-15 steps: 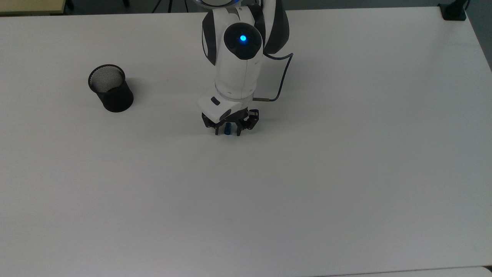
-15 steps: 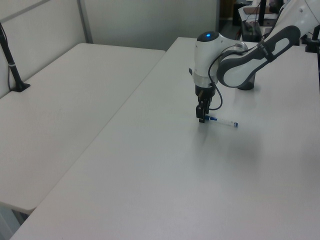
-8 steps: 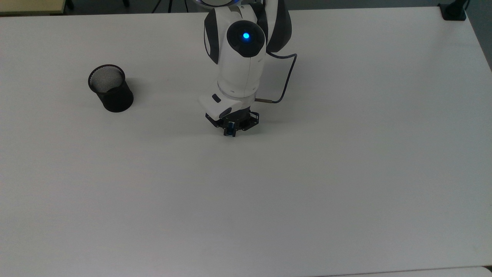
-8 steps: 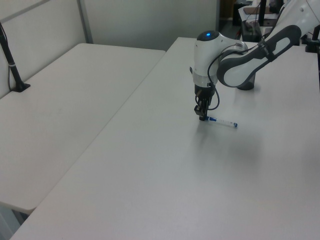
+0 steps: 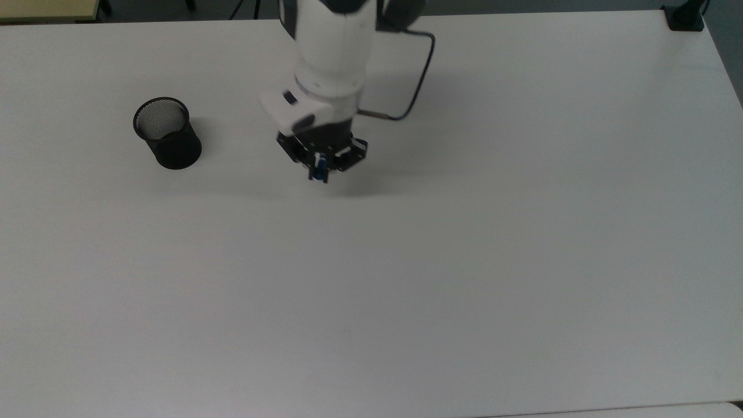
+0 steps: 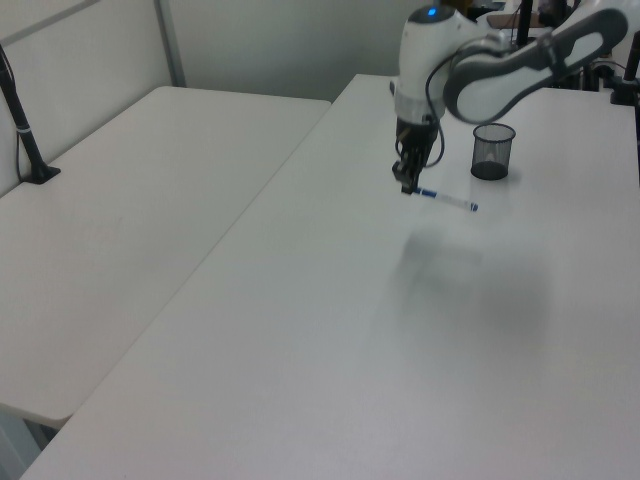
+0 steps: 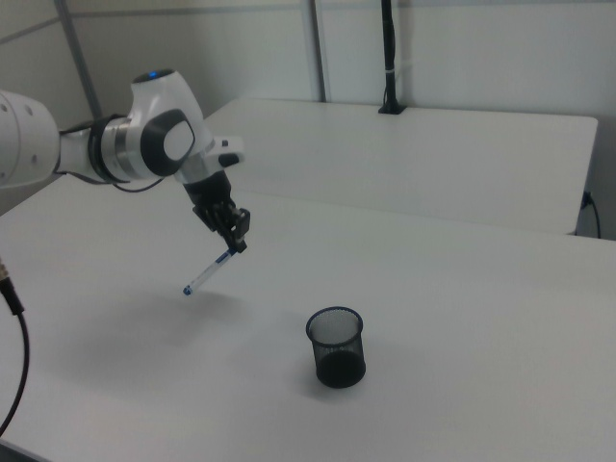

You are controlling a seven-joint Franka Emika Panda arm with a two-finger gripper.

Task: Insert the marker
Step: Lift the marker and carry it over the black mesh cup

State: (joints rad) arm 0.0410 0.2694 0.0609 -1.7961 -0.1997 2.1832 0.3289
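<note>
**Q:** While you hang over the white table (image 5: 522,261), which step are you on?

**A:** The carry, as I judge it. My arm (image 7: 125,144) reaches out over the tabletop with the wrist pointing down, and my gripper (image 5: 320,169) is clamped on the blue-capped end of the whiteboard marker (image 7: 208,271). The marker is off the surface. It slants down and away from my fingers, its free end lower than the held end, with its shadow on the table beneath.

**Q:** And the black mesh cup (image 5: 167,133)?

**A:** Upright, mouth open, well apart from me toward the top view's left. Nothing is in it that I can see.

**Q:** What does the next move call for?

**A:** Travel toward the cup while staying high enough that the low end clears the rim. Then the marker needs tipping nearer to vertical, since at this slant it would likely catch the rim or nudge the light cup over. Only once the tip is inside the mouth should I lower and let go.

**Q:** Any worry about the hold?

**A:** I grip it near one end, so it could pivot as I turn.
</note>
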